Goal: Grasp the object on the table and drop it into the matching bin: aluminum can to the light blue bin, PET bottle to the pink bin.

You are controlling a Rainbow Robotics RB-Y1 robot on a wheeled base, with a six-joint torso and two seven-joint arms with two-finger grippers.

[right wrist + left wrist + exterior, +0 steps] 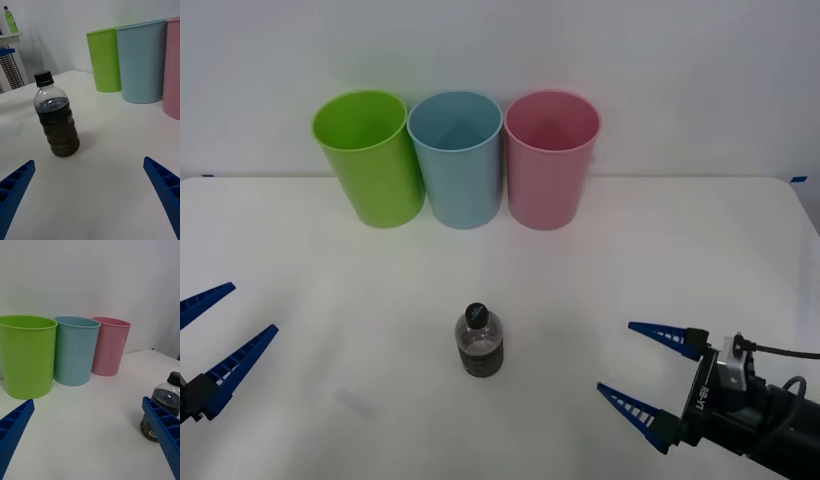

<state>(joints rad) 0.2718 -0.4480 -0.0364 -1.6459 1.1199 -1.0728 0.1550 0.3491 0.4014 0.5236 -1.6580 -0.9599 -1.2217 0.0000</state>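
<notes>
Seemingly empty: pink bin, light blue bin.

White letters "RB-Y1" run along the right gripper's black wrist. The bottle bears a dark label; its pale lettering is too unclear to read.

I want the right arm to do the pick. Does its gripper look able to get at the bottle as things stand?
Probably yes. The right gripper is open beside the upright PET bottle, with bare table between them; the bins stand well behind.
</notes>
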